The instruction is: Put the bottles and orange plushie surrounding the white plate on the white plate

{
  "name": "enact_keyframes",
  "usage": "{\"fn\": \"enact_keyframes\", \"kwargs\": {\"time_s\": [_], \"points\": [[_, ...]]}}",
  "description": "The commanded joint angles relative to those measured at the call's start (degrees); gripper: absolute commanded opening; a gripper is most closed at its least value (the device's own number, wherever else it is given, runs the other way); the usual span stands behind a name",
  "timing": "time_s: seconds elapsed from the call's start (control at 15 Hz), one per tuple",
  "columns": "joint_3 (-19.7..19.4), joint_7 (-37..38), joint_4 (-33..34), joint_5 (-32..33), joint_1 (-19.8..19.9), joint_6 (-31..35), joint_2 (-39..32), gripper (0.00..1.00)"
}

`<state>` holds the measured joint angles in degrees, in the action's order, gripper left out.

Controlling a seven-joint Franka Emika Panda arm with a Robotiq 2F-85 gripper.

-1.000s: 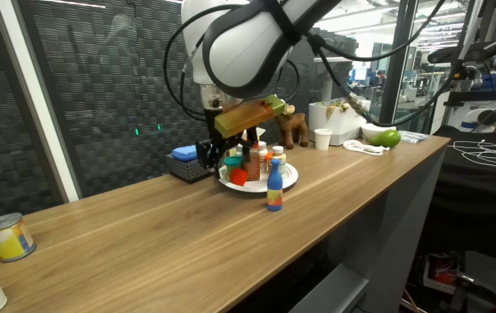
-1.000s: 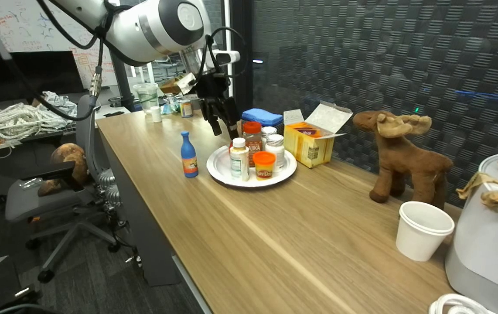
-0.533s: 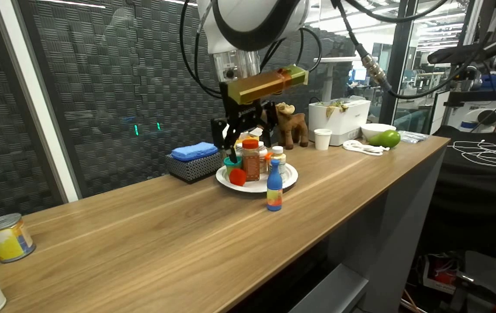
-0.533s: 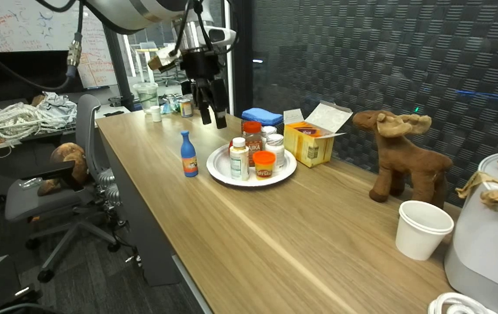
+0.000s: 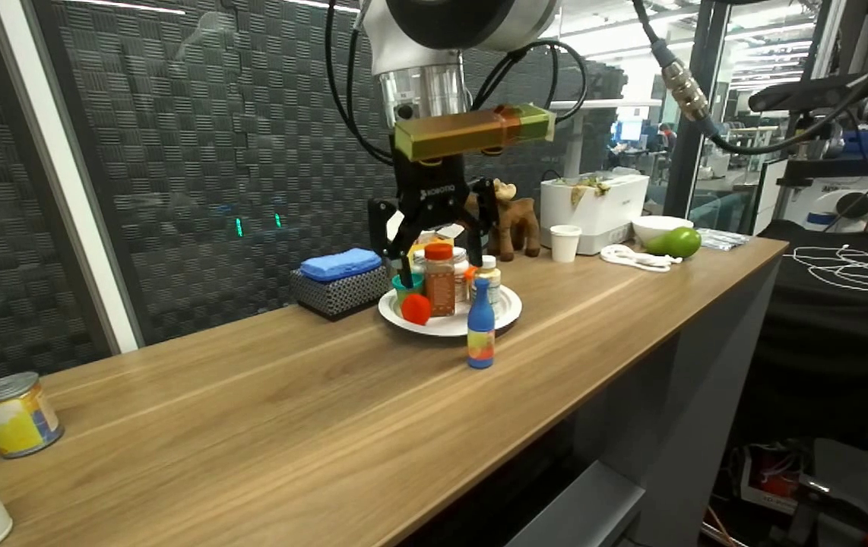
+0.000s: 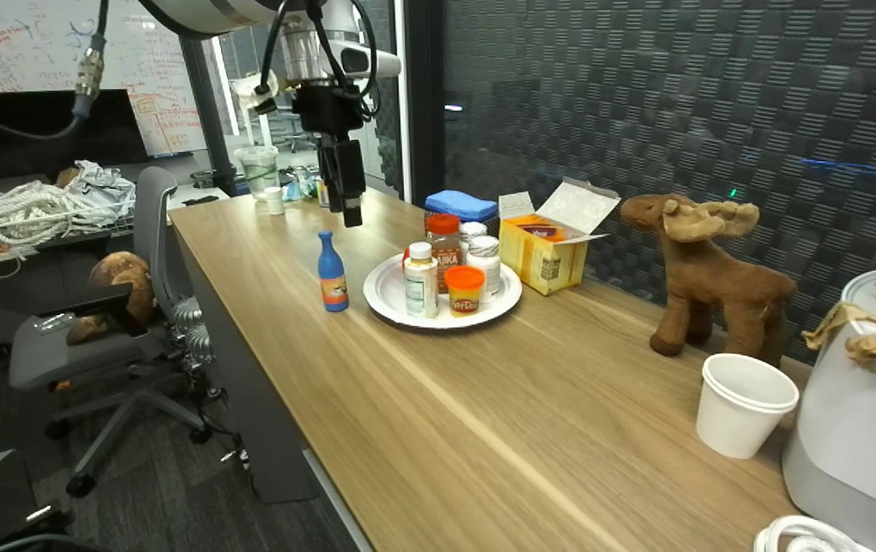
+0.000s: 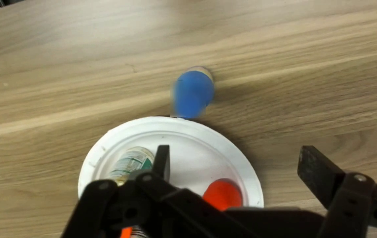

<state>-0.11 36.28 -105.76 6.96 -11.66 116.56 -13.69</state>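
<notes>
The table (image 6: 423,422) carries a plate (image 7: 193,155) and blue bottle (image 6: 332,272)

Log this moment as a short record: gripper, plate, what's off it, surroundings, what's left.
gripper: open, nothing held, above the table
white plate: holds a red-capped jar, white-capped bottles, an orange-lidded tub, a teal-topped tub and a red round item
off plate: blue bottle, upright on the table, apart from the plate
surroundings: open yellow box, brown moose plushie, white cup
left to do: likely the blue bottle onto the plate
unclear: whether the red round item is a plushie
</notes>
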Motion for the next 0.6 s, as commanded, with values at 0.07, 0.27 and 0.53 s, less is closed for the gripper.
{"fn": "enact_keyframes", "kwargs": {"time_s": [0.07, 0.27, 0.53], "points": [[-0.2, 1.0, -5.1, -0.2, 2.9, 2.4, 5.0, 1.00], [-0.2, -0.2, -6.8, -1.6, 4.8, 2.3, 6.5, 1.00], [0.0, -1.7, -8.9, -4.4, 6.8, 2.0, 8.4, 1.00]]}}
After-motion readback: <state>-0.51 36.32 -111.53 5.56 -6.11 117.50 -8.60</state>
